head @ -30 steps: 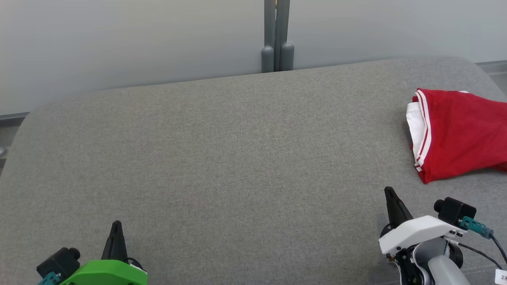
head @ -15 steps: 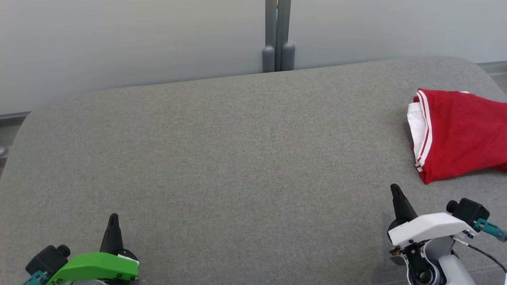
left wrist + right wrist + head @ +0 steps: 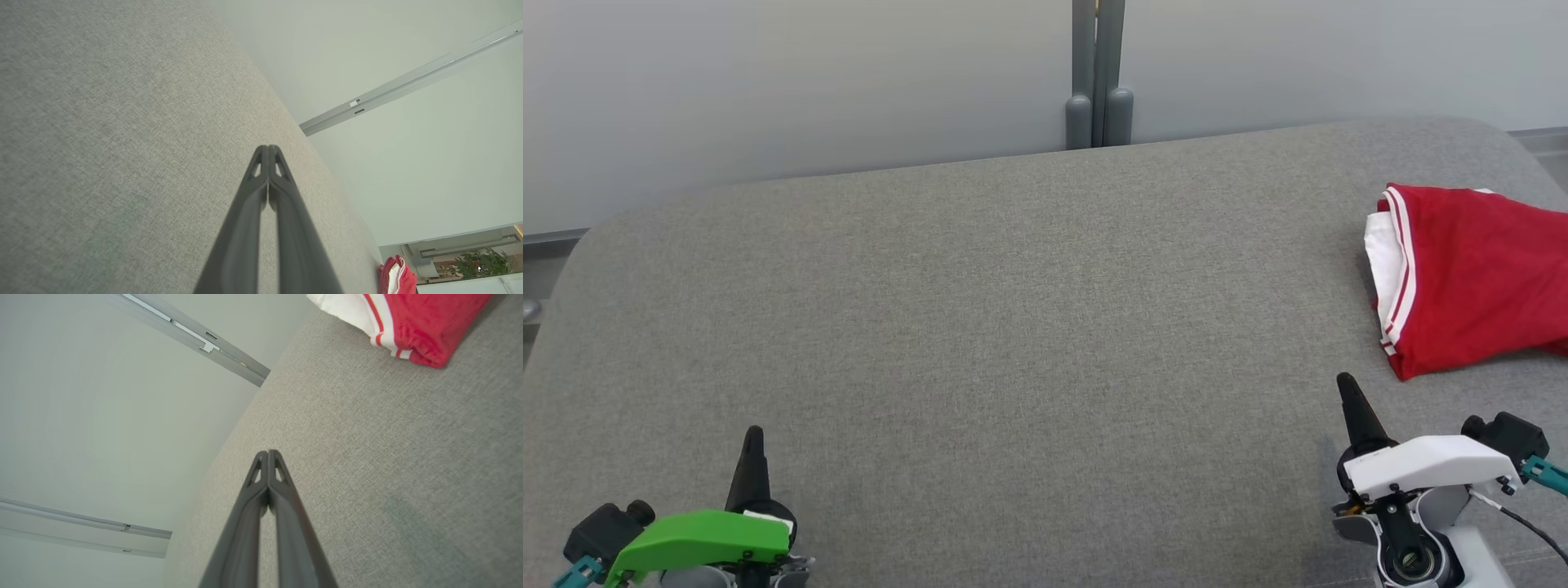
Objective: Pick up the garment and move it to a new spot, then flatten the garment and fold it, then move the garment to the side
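Garment, red with white striped trim, folded into a compact bundle at the far right of a grey fabric surface, partly cut off by the right edge of the head view. White inner layer peeking out at the bundle's left end. Judged from this layout, late in the task: fold apparently made, bundle apparently set aside, little or nothing left to do. Neatness of the fold impossible to confirm from here.

Left pincer, under a green housing, low at the bottom left, fingers pressed together, holding nothing. Right pincer, under a white housing, at the bottom right, likewise closed and empty, near the bundle's closest corner but apart from it.

Wide stretch of grey fabric between the two arms. Beyond the far edge, a pale wall and a grey vertical post. Nothing in the way of either arm. Only likely hazard, as a judgement: garment close to the right rim.
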